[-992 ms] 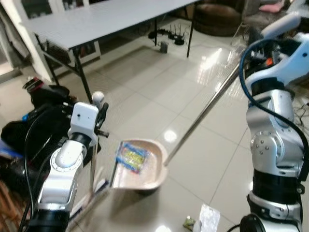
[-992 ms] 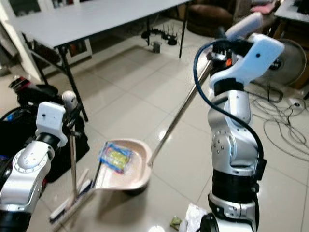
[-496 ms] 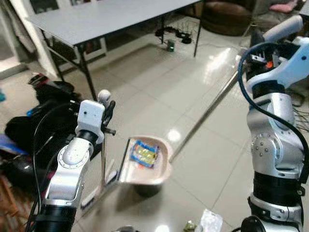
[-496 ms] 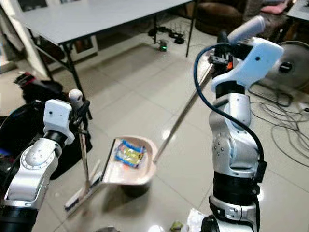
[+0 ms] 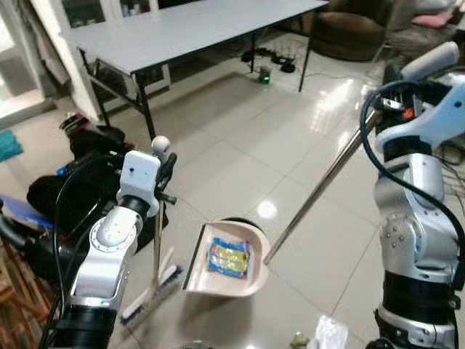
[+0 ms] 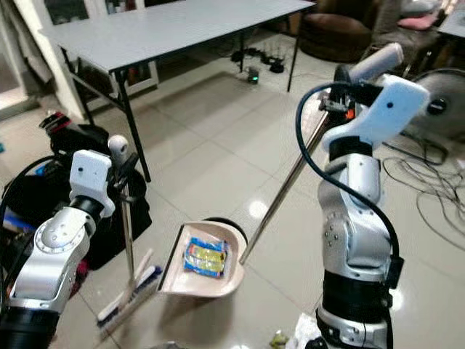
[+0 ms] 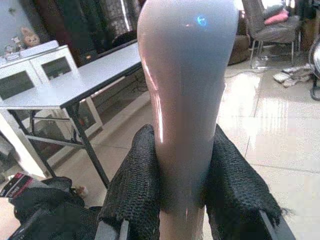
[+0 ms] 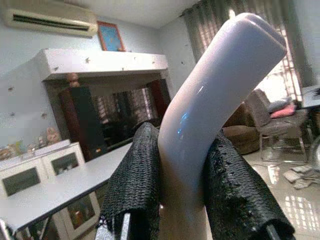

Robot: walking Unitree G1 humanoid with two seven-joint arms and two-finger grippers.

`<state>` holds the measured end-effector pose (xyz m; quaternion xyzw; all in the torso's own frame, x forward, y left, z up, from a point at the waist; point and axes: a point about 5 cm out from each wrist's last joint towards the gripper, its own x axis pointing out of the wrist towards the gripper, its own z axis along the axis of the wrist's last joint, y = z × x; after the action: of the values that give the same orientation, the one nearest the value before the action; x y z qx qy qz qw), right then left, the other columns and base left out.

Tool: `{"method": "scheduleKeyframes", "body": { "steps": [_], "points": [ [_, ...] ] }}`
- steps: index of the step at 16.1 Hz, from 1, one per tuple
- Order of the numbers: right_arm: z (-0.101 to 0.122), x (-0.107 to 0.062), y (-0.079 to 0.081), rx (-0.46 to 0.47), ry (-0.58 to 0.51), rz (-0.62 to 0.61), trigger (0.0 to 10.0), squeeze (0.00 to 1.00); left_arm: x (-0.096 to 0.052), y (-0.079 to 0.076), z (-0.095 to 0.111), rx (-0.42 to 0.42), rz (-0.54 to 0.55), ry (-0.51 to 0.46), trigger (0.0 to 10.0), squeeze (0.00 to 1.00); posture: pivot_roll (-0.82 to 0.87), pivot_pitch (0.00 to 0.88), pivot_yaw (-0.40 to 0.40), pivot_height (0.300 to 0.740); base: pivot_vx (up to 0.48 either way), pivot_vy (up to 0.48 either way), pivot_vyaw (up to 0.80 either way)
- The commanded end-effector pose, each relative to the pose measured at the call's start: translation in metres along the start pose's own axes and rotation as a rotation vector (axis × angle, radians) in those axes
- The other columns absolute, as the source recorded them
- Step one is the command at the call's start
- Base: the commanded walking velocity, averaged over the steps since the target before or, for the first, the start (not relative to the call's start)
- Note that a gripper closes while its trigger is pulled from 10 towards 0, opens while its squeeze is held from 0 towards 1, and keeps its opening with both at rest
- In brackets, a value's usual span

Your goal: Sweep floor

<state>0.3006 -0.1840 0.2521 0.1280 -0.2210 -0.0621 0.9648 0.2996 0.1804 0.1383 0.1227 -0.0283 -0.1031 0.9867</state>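
Note:
My left gripper (image 5: 161, 169) is shut on the top of a short broom handle (image 7: 186, 75), its black fingers (image 7: 135, 185) pressed on either side. The handle stands upright and the broom head (image 5: 152, 294) rests on the tiles. A beige dustpan (image 5: 251, 280) sits just right of the broom head, with a yellow and blue packet (image 5: 229, 257) lying in it. The pan's long metal pole (image 6: 287, 189) slopes up to my right gripper (image 6: 340, 98), which is shut on its grey bent grip (image 8: 210, 85). A dark round thing (image 5: 234, 220) shows behind the pan.
A grey folding table (image 5: 189, 33) stands behind. Black bags (image 5: 80, 189) lie at the left beside my left arm. Crumpled white litter (image 5: 328, 331) lies on the tiles near my feet. Cables (image 6: 429, 178) and a fan (image 6: 445, 102) are at the right.
The whole view has shifted as the camera moved. The dustpan has swung a little away from the broom head, leaving a gap. The packet stays in the pan, and both grips hold.

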Motion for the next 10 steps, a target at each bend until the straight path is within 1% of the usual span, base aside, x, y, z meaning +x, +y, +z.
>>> {"method": "scheduleKeyframes", "body": {
  "steps": [1,4,8,9,10],
  "points": [
    [0.0119,-0.0008,-0.0032,0.005,-0.057,-0.016,10.0,0.00,0.0052,0.0001,0.0122,0.019,-0.011,-0.057,10.0,0.00,0.01,0.000,0.033,0.740,0.000,0.386,0.00],
    [0.0142,-0.0006,-0.0048,0.005,-0.066,-0.026,10.0,0.00,0.0058,-0.0005,0.0117,0.019,-0.018,-0.055,10.0,0.00,0.00,0.000,0.042,0.740,0.000,0.400,0.00],
    [0.0181,-0.0023,-0.0079,-0.001,-0.078,-0.043,10.0,0.00,0.0103,-0.0039,0.0128,0.017,-0.039,-0.061,10.0,0.00,-0.01,0.000,0.057,0.740,0.000,0.403,0.00],
    [0.0184,-0.0025,-0.0083,-0.002,-0.079,-0.045,10.0,0.00,0.0108,-0.0039,0.0137,0.039,-0.036,-0.066,10.0,0.00,-0.01,0.000,0.057,0.740,0.000,0.000,0.00],
    [0.0187,-0.0028,-0.0088,-0.003,-0.079,-0.046,10.0,0.00,0.0111,-0.0045,0.0141,0.047,-0.040,-0.069,10.0,0.00,-0.02,0.000,0.054,0.740,0.000,-0.274,0.00]
  ]
}}
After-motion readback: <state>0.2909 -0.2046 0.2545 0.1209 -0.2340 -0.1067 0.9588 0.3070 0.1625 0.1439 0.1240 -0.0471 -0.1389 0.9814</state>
